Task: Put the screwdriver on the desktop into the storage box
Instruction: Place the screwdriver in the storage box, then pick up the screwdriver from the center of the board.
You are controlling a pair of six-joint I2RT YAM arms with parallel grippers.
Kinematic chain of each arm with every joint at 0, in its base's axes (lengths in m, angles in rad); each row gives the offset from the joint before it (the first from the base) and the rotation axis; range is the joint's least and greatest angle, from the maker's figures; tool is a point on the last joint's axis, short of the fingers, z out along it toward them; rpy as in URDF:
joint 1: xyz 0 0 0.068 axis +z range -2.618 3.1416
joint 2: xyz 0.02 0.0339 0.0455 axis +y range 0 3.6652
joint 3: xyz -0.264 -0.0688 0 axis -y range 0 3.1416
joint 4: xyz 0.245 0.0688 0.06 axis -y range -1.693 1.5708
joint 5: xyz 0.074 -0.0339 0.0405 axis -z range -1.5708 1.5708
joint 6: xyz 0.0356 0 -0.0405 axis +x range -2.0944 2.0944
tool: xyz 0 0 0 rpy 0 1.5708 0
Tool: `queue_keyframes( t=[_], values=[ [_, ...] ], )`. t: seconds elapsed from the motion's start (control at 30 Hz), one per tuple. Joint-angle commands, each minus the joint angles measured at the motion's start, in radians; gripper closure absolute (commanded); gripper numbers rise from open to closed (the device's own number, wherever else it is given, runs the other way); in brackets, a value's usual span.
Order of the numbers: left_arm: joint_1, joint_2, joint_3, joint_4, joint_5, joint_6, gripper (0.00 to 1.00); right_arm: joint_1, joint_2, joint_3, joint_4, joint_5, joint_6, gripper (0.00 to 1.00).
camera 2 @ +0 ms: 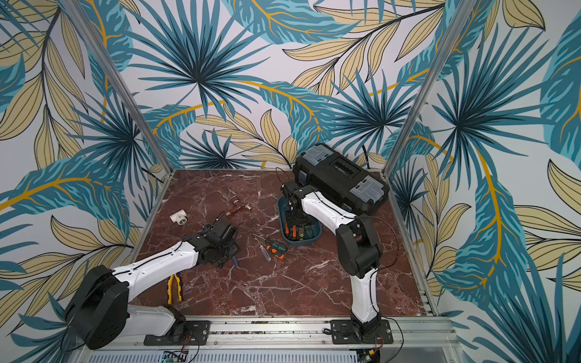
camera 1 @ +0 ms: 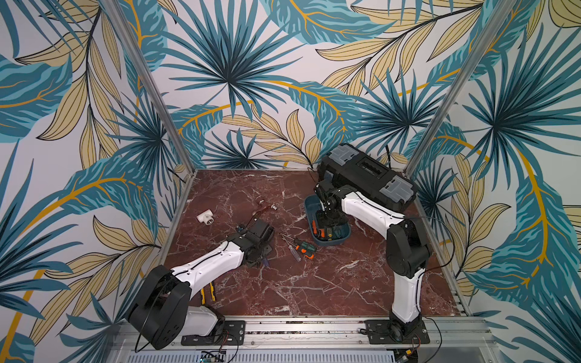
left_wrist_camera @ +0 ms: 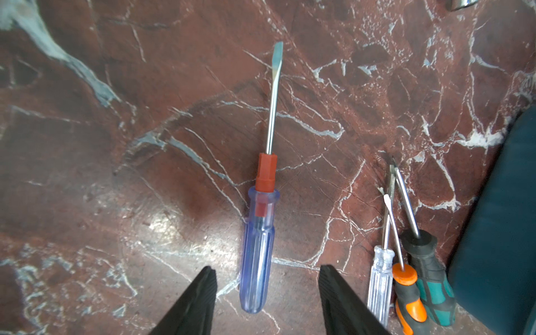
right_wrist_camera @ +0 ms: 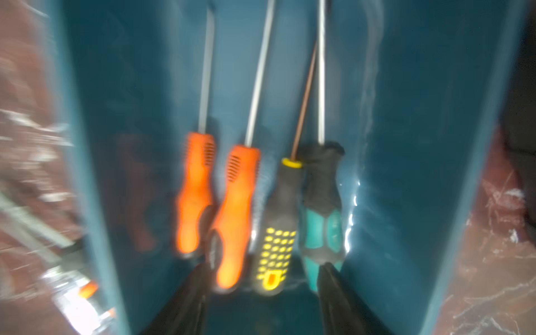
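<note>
We're at the pick-up on the left side. Our left gripper (left_wrist_camera: 267, 268) is low over the desktop (left_wrist_camera: 116, 145) with its jaws apart, one on each side of the blue see-through handle of a screwdriver (left_wrist_camera: 258, 255). There's bare marble showing between each pad and the plastic, so nothing is grabbed yet. The screwdriver lies flat with its shaft pointing away from the wrist, on its own patch of table.

What we'd do is close on the fat part of the handle, not the red collar and not the thin shaft. That handle looks smooth and round, so we reckon it rolls or squirts out if we pinch it off-centre. The jaws sit near the butt end, so nudging a bit toward the collar before closing would probably balance it better. Then drop until the pads meet the widest part, squeeze, and lift straight up.

The three more screwdrivers (left_wrist_camera: 429, 275) lie bunched together off to one side, close beside the storage box (left_wrist_camera: 499, 232), so we'd keep the swing clear of them.

The right gripper (right_wrist_camera: 266, 262) hangs inside the box's opening, jaws spread and holding nothing as far as we can tell (that view is blurry). Under it, four screwdrivers (right_wrist_camera: 232, 203) lie side by side on the box floor. It's parked right where our drop needs to go, so we'd want it out before carrying over. We'd lay ours parallel to those.
</note>
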Motion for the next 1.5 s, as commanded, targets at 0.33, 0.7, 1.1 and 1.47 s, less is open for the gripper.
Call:
queue_keyframes(
  t=[0.33,0.7,1.1,1.47],
  values=[
    [0.005,0.113,0.111,-0.050,-0.035,0.080,0.45,0.001,-0.501,-0.497,0.333,-0.135,0.161,0.37],
    [0.000,0.240,0.149,-0.086,-0.051,0.107,0.52,0.001,-0.610,-0.634,0.355,-0.100,0.216,0.38],
    [-0.032,0.286,0.168,-0.102,-0.054,0.104,0.83,0.003,-0.577,-0.607,0.367,-0.124,0.229,0.39],
    [-0.162,0.209,0.426,-0.235,-0.176,0.102,0.88,0.002,-0.596,-0.600,0.370,-0.094,0.234,0.40]
  ],
)
